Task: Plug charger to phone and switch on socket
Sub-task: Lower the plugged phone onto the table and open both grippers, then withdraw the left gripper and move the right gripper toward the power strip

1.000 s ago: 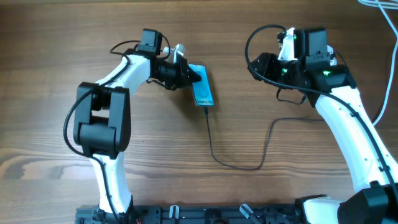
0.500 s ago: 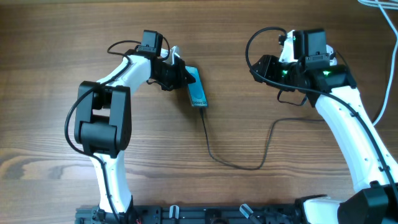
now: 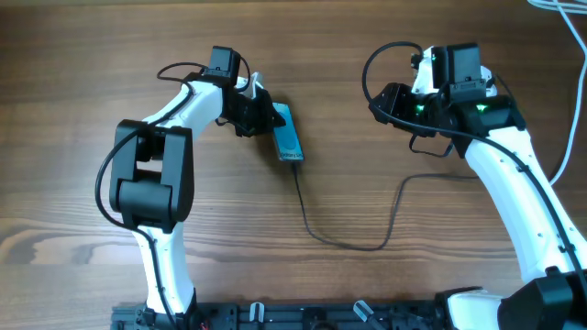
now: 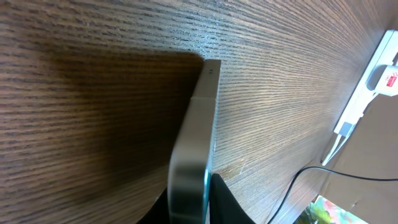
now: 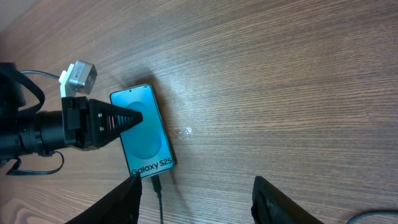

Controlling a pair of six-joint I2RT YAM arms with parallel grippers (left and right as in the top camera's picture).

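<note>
My left gripper is shut on the phone and holds it tilted up on its long edge above the table. In the left wrist view the phone is seen edge-on between my fingers. The right wrist view shows its teal screen. The black charger cable is plugged into the phone's lower end and loops right across the table. The white socket with its red switch shows only in the left wrist view. My right gripper is open and empty, to the right of the phone.
A thicker white cord runs along the far right edge. Bare wooden table lies around the cable loop. My right arm reaches across the right side.
My left gripper has lowered the tilted phone towards the table and drawn it slightly left and back. The cable followed. The right arm has barely moved.
</note>
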